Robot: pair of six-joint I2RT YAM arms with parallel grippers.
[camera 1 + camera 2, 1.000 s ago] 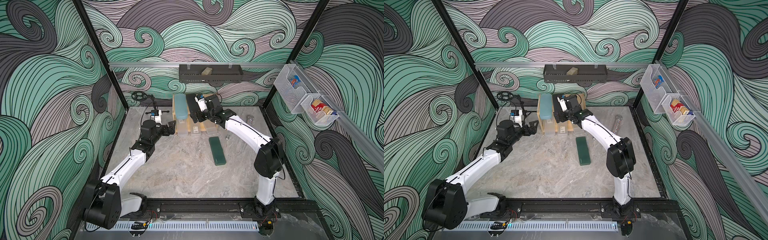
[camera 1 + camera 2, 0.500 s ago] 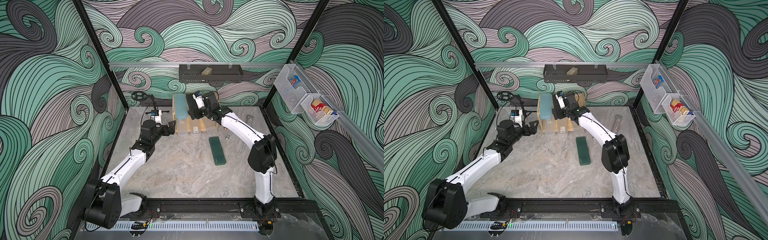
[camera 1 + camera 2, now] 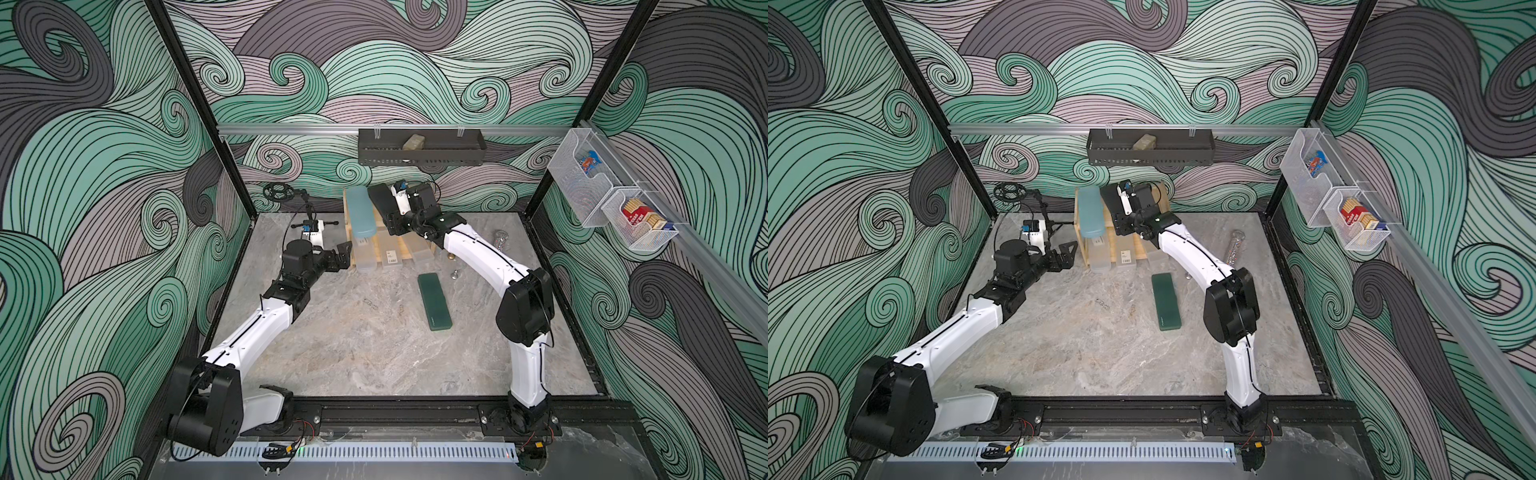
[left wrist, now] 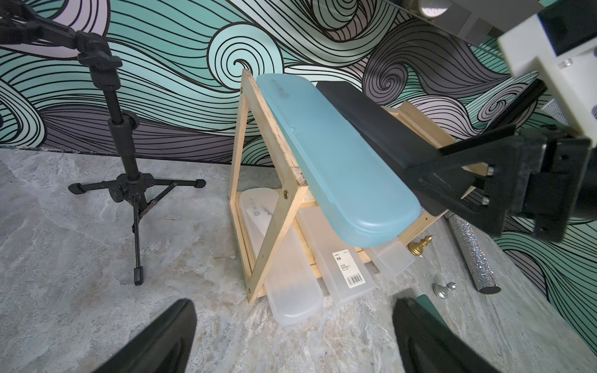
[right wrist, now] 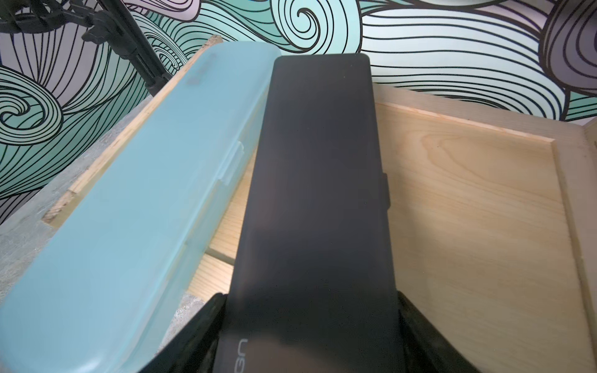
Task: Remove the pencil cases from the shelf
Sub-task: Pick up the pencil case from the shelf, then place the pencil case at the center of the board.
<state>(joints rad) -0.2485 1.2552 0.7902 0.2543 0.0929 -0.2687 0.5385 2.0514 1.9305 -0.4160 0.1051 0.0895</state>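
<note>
The black case (image 5: 316, 193) is on the shelf's (image 5: 468, 193) top tier, lengthwise, just beside the blue case (image 5: 129, 226), which lies along the tier's edge. The right gripper (image 5: 310, 336) is clenched on the black case's near end, one finger against each long side. Whether that end is lifted off the wood cannot be told.

On the lower tier three frosted cases (image 4: 284, 274) lie side by side, their near ends sticking out past the frame onto the counter (image 3: 374, 353). The middle one carries a white barcode sticker.

The green case (image 3: 434, 303) lies flat on the counter in front of the shelf, well apart from it.

The left gripper (image 3: 341, 257) hangs near the shelf's front corner, released, jaws wide, holding nothing.

Beside the shelf on the right arm's side are a gold piece (image 4: 418, 247), a silver pawn (image 4: 444, 289) and a glitter tube (image 4: 471, 255). A black stand (image 4: 129, 187) is on the other side.
</note>
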